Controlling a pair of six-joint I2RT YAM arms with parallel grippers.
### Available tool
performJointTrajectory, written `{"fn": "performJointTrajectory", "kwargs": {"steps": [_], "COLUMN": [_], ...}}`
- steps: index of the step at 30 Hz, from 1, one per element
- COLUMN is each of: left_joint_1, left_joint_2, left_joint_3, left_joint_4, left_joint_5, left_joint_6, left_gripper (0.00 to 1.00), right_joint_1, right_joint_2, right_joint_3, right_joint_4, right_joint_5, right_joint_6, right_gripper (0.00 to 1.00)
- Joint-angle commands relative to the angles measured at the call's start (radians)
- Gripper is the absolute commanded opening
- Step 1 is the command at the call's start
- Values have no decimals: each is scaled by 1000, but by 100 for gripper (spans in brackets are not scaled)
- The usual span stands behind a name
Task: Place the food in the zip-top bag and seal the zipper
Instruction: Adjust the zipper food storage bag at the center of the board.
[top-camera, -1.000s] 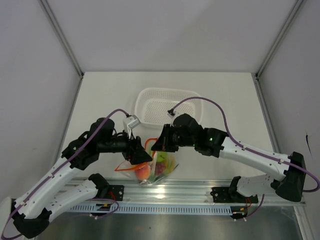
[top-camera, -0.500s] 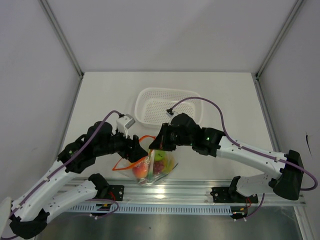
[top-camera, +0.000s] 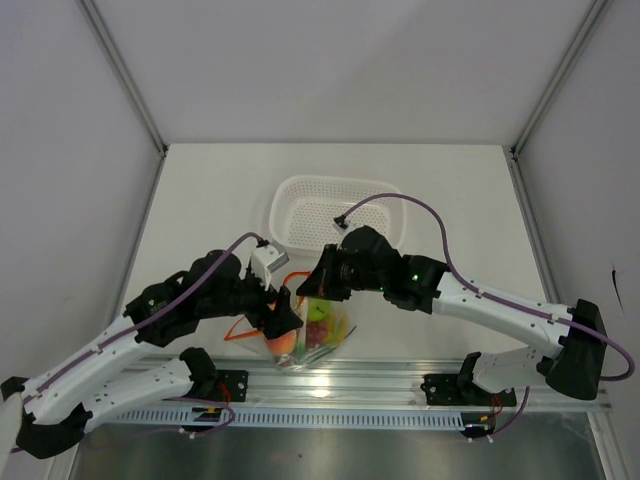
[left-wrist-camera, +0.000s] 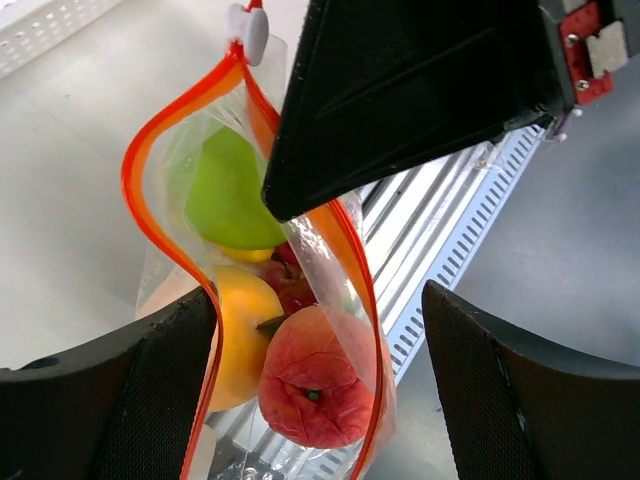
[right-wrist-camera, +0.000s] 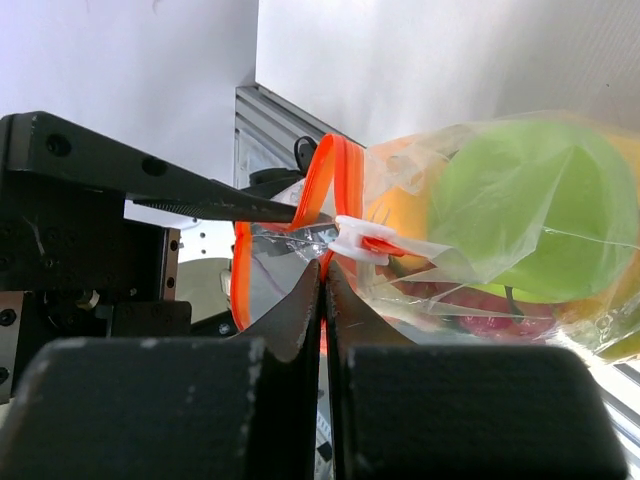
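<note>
Straddling the open mouth of the bag (top-camera: 335, 335), the left gripper (left-wrist-camera: 315, 330) stands wide and holds nothing. Bag contains apple (left-wrist-camera: 225, 190) and peach (left-wrist-camera: 315, 385), positioned at the table's (top-camera: 200, 200) near edge. Right gripper (right-wrist-camera: 323, 285) is clamped on the zipper (right-wrist-camera: 318, 185) beside the white slider (right-wrist-camera: 360, 240).

Bag (right-wrist-camera: 480, 150): thin clear plastic film, glossy, crinkled. Zipper (left-wrist-camera: 135, 170): smooth orange-red plastic strip. Slider (right-wrist-camera: 362, 240): hard white plastic. Apple (left-wrist-camera: 225, 190) smooth, slight sheen. Peach (left-wrist-camera: 310, 375) matt, puckered at the stem end. Basket (top-camera: 290, 195): white perforated plastic, matt. Table (top-camera: 210, 200): flat matt white. Rail (top-camera: 380, 375): bare ribbed aluminium, satin. Left gripper (left-wrist-camera: 315, 300): matt black plastic, fine grain. Right gripper (right-wrist-camera: 323, 275): same black, smoother faces. Arm shells (top-camera: 100, 360): white plastic, semi-gloss. Cable (top-camera: 420, 205): purple braided sleeve.
</note>
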Motion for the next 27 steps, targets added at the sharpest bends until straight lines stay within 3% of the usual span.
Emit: {"fn": "performJointTrajectory", "kwargs": {"steps": [1,7,10,13,14,16,17,19,20,27], "left_joint_1": [-15,-15,-15,-15,-15,-15,-15,-15,-15,-15], "left_joint_2": [23,112,120,114,112,108,108,108,106,115], "left_joint_3": [44,57,52,48,48,48,48,46,44,32], "left_joint_4": [15,-66,-66,-62,-62,-57,-59,-60,-60,-46], "left_joint_5": [-76,-237,-265,-284,-284,-279,-276,-271,-270,-256], "left_joint_6": [13,-31,-50,-56,-56,-56,-54,-51,-51,-51], "left_gripper": [84,79,68,47,33,22,16,12,8,1], "right_joint_1": [6,9,9,10,10,10,10,7,6,-7], "right_joint_2": [2,-24,-24,-20,-18,-12,-11,-6,-3,-49], "right_joint_3": [15,9,4,4,4,13,16,29,35,130], "right_joint_4": [51,38,36,39,39,30,13,-5,-36,-198], "right_joint_5": [16,39,33,21,16,10,13,12,11,71], "right_joint_6": [19,-1,-11,-23,-32,-56,-64,-90,-118,-326], "right_gripper": [0,0,0,0,0,1,8,21,33,70]}}
